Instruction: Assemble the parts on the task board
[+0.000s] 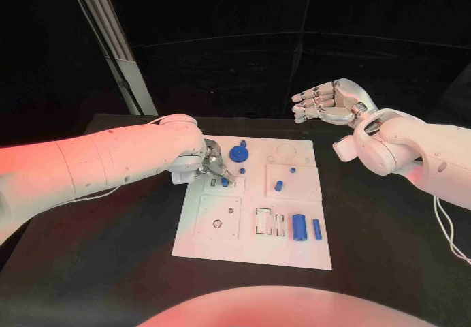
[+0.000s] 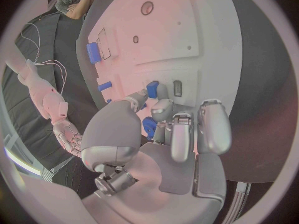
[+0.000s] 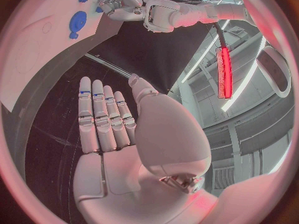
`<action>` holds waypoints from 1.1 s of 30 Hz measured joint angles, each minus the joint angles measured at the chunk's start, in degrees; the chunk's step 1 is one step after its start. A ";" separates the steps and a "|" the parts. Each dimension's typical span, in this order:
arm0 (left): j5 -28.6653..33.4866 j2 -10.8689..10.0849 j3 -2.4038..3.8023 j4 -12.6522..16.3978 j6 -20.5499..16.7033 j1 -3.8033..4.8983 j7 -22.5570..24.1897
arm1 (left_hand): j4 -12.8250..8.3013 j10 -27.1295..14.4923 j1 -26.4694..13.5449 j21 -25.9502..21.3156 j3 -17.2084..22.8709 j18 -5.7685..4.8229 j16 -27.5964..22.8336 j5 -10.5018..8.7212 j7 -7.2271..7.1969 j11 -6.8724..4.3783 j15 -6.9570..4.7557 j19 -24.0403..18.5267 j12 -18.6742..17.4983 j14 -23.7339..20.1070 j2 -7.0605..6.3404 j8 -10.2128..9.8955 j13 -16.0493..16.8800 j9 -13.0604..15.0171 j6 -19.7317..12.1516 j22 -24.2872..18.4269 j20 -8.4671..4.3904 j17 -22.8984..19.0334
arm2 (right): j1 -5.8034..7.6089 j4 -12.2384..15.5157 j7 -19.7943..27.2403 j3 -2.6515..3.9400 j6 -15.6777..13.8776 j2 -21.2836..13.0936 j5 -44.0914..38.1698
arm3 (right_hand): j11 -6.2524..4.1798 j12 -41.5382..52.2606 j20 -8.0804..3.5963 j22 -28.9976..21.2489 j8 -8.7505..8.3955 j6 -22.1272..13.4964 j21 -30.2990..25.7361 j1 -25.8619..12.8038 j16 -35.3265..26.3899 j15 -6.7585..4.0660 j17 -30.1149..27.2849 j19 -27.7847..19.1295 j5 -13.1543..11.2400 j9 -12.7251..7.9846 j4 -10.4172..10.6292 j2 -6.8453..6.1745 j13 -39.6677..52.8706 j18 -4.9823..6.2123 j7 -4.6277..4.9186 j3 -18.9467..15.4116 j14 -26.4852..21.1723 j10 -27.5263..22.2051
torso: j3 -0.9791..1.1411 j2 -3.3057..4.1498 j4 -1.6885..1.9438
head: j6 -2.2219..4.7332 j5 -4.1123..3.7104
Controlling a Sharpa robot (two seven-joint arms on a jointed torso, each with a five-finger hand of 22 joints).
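Observation:
The white task board (image 1: 295, 252) lies in the middle of the black table. My left hand (image 1: 211, 163) is over its far left part, and thumb and a finger pinch a small blue part (image 1: 224, 182) that touches the board; the left wrist view shows this part (image 2: 152, 88) at the fingertips (image 2: 163, 104), beside a narrow slot. A round blue part (image 1: 239, 152) lies just right of that hand. My right hand (image 1: 329, 101) is raised beyond the board's far right corner, fingers straight and holding nothing; the right wrist view shows its empty palm (image 3: 106, 134).
Two blue blocks (image 1: 299, 227) (image 1: 317, 229) lie by rectangular slots at the board's near right. Small blue pieces (image 1: 278, 184) (image 1: 293, 169) sit right of centre. A grey metal post (image 1: 122, 61) rises behind the table's far left corner.

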 measured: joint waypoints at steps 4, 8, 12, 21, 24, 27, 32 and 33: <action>0.00 0.02 0.00 -0.29 0.09 0.00 -0.06 | 0.91 0.00 0.04 0.00 -1.77 0.00 0.00 0.00 0.21 0.00 0.00 0.00 0.00 0.00 0.56 -0.26 0.00 -0.08 0.22 0.00 0.00 0.00 | 0.00 -0.02 -0.20 0.00 -0.20 0.00 -0.14 | 0.10 0.00 0.37 0.00 0.00 -0.41 -0.85 -0.38 0.00 0.24 -0.55 -0.37 0.00 0.00 -0.39 0.04 0.00 -0.01 -0.12 -0.40 -0.97 -0.51 | 0.03 -0.02 0.10 | 0.06 -0.09; 0.00 0.04 0.00 -0.59 0.09 0.00 -0.07 | 2.15 0.00 -0.22 0.00 -4.42 0.00 0.00 0.00 0.20 0.00 0.00 0.00 0.23 0.00 0.82 -0.26 0.13 -0.16 0.22 0.14 0.00 0.00 | 0.00 -0.05 -0.41 0.00 -0.40 0.01 -0.28 | 0.10 0.00 0.40 0.00 0.00 -0.67 -1.02 -0.68 0.00 0.31 -0.83 -0.40 0.00 0.00 -0.47 0.21 0.00 0.00 -0.26 -0.47 -1.34 -0.91 | 0.03 -0.02 0.18 | 0.16 -0.16; 0.01 -0.09 0.00 -0.61 0.03 0.00 -0.07 | 3.27 0.00 -0.22 0.00 -6.97 0.00 0.00 0.00 0.20 0.00 0.00 0.00 0.23 0.00 0.82 -0.49 0.28 -0.16 0.22 0.24 0.01 0.00 | 0.00 -0.09 -0.54 0.00 -0.56 0.02 -0.39 | 0.26 0.00 0.42 0.00 0.00 -0.68 -1.30 -0.68 0.00 0.49 -0.93 -0.42 0.00 0.00 -0.63 0.21 0.00 0.00 -0.26 -0.63 -1.52 -1.08 | 0.07 -0.01 0.25 | 0.21 -0.21; 0.30 -2.43 0.17 1.72 -1.19 0.23 0.53 | 4.90 -1.09 0.81 -1.37 -12.02 0.00 0.00 -1.53 0.56 0.63 -0.20 -0.16 -0.73 -0.21 0.70 -0.88 -1.50 -0.25 -0.14 -1.66 -0.08 0.00 | 0.00 -0.42 -0.68 0.00 -0.68 0.21 -0.53 | 0.30 0.00 0.60 0.01 0.00 -0.67 -1.54 -0.97 0.23 0.29 -1.08 -0.60 0.00 0.01 -0.63 0.50 0.00 -0.01 -0.26 -0.63 -1.72 -1.12 | 0.08 0.02 0.52 | 0.33 -0.38; 0.84 -3.35 0.57 2.61 -1.83 0.51 0.96 | 4.98 -1.99 1.80 -2.53 -13.27 0.01 0.00 -1.53 0.76 0.96 -0.20 -0.88 -1.68 -0.21 1.16 -1.10 -2.87 -0.29 -0.85 -3.19 0.05 0.00 | 0.00 -0.56 -0.70 0.00 -0.68 0.33 -0.56 | 0.30 0.00 0.60 0.01 0.00 -0.74 -1.54 -1.07 0.23 0.29 -1.08 -0.60 0.00 0.01 -0.65 0.41 0.00 -0.01 -0.32 -0.65 -1.72 -1.12 | 0.08 0.02 0.57 | 0.40 -0.40; 1.80 -4.45 1.91 3.71 -2.58 0.88 1.46 | 5.05 -3.22 2.93 -3.55 -14.45 0.01 0.00 -1.53 1.23 1.17 -0.20 -1.48 -2.60 -0.21 1.51 -1.56 -4.24 -0.46 -1.92 -4.43 0.25 0.00 | 0.00 -0.75 -0.71 0.00 -0.68 0.41 -0.59 | 0.30 0.00 0.60 0.01 0.00 -0.85 -1.54 -1.19 0.23 0.29 -1.08 -0.60 0.00 0.01 -0.79 0.28 0.00 0.00 -0.44 -0.79 -1.72 -1.12 | 0.10 0.03 0.61 | 0.52 -0.47; 3.17 -5.68 3.19 4.34 -3.36 1.73 2.19 | 5.02 -5.39 5.27 -5.25 -16.53 0.00 0.00 -1.53 2.22 2.08 0.28 -2.20 -4.40 -0.04 2.37 -3.18 -7.04 -1.43 -4.29 -6.46 0.97 0.00 | 0.00 -1.12 -0.73 0.00 -0.67 0.55 -0.61 | 0.52 0.00 0.60 0.01 0.00 -0.85 -1.54 -1.19 0.23 0.49 -1.14 -0.60 0.00 0.01 -0.79 0.28 0.00 0.00 -0.43 -0.79 -1.92 -1.33 | 0.10 0.06 0.69 | 0.64 -0.57; 3.38 -5.88 3.36 4.22 -3.38 1.91 2.30 | 4.90 -5.80 5.90 -5.56 -16.91 0.00 0.00 -1.53 2.54 2.32 0.51 -2.37 -4.70 -0.13 2.51 -3.85 -7.55 -1.85 -5.08 -6.81 1.14 0.00 | 0.00 -1.18 -0.73 0.00 -0.66 0.59 -0.62 | 0.52 0.00 0.60 0.01 0.00 -0.85 -1.54 -1.19 0.23 0.49 -1.14 -0.60 0.00 0.01 -0.79 0.28 0.00 0.00 -0.44 -0.79 -1.92 -1.33 | 0.10 0.07 0.69 | 0.64 -0.57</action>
